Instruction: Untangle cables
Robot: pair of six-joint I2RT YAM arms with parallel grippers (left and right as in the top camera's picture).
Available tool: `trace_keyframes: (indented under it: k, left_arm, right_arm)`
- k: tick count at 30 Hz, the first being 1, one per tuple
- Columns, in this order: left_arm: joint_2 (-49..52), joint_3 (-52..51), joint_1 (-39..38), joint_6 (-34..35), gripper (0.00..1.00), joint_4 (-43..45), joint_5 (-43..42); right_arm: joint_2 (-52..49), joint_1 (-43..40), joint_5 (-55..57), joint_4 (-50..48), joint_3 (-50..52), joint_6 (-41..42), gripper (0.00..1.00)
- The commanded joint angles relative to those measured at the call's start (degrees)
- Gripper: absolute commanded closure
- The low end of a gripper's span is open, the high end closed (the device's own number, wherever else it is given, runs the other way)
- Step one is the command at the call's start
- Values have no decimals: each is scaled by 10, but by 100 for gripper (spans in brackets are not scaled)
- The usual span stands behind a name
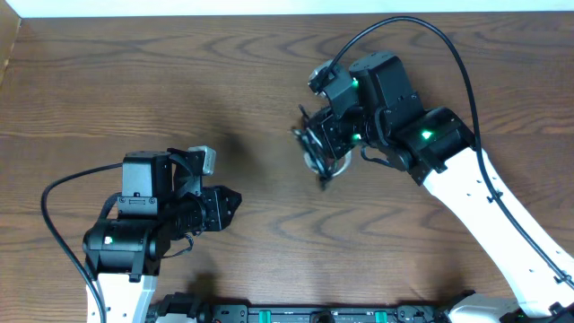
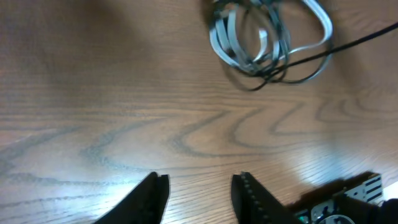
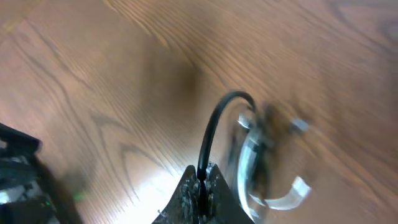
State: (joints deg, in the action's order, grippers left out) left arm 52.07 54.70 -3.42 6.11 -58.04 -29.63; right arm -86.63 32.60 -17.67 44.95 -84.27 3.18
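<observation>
Right gripper (image 3: 200, 182): its jaws are pressed together on a black cable (image 3: 208, 140), which rises from between the fingertips and arches over towards the rest of the bundle.
Left gripper (image 2: 200, 182): its jaws stand apart with nothing between them, high over bare wood.
Counter (image 1: 179, 81): one brown wood-grain surface beneath everything.
Arms: two. The left arm (image 1: 126, 238) is at the near left with its gripper pointing right. The right arm (image 1: 448, 152) reaches in from the right towards the middle of the counter.
Cables (image 1: 316, 154): one small tangled bundle right of centre, held up off the counter, directly at the right gripper's fingertips.
White cable (image 2: 217, 40): one, flat and pale grey-white, coiled in several overlapping loops. In the right wrist view it is blurred and sits just beside the gripped black cable.
Black cables: thin strands threaded through the white loops. How many there are cannot be told, because they cross each other. In the left wrist view one black strand runs straight out of the knot to the right edge.
Bundle and left gripper: well apart, with the bundle ahead of the parted jaws and open wood between them.
Bundle and right gripper: touching, with the gripper holding one strand.
</observation>
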Motion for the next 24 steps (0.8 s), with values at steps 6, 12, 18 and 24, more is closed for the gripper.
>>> trace_keyframes:
  k: [6,12,18,24]
  left_arm:
    - [1,-3,1,1,36,0,1]
    - [1,-3,1,1,35,0,1]
    - [1,-3,1,2,35,-2,1]
    - [1,-3,1,1,47,-13,1]
  right_arm:
    - [-40,1,196,121,17,36,1]
    - [-99,1,189,133,73,45,1]
    - [-145,1,156,96,82,45,6]
    - [-178,1,156,44,82,45,31]
